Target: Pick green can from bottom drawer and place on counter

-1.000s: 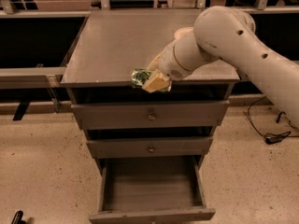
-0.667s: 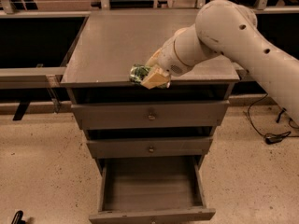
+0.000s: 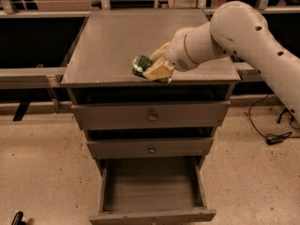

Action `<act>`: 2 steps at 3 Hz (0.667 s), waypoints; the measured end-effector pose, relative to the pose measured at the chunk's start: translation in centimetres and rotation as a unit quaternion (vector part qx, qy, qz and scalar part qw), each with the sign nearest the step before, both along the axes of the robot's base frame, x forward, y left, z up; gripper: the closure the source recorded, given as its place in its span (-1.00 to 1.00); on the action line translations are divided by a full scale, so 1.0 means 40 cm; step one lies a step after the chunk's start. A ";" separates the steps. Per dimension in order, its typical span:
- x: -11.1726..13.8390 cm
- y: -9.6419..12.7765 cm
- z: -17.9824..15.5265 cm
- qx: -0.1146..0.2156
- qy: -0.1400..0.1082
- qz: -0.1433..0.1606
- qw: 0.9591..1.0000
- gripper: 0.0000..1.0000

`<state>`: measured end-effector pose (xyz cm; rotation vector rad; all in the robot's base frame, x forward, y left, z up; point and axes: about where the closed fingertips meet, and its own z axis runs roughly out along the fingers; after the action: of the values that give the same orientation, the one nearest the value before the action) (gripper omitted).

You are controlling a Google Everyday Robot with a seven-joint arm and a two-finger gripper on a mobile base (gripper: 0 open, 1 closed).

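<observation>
The green can was over the front part of the counter, a little right of the middle and close to the front edge. It lay tilted on its side, with one end pointing to the left. I could not tell if it touched the grey surface or hung just above it. The gripper was clasped on the can, with one cream finger behind it and the other finger in front of it (the front one covered a good part of the green body). Behind the gripper, the thick white arm came in from the right side, crossing above the right edge of the counter.

Under the counter the cabinet showed its three grey drawers. The top drawer and the middle drawer were both pushed in, each with a small round knob on the front. The bottom drawer was pulled far out toward the camera, so its grey floor and low walls were in view.

The cabinet stood on a pale speckled floor. A black cable lay on this floor to the right of the cabinet. To the left, a grey rail ran at about the height of the counter.
</observation>
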<state>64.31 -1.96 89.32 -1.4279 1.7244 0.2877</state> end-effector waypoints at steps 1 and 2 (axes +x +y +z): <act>0.033 -0.009 0.009 0.053 0.012 -0.040 0.998 1.00; 0.071 -0.001 0.005 0.091 0.033 -0.069 0.993 1.00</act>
<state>67.15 -2.00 89.52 -1.1753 1.7916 0.4095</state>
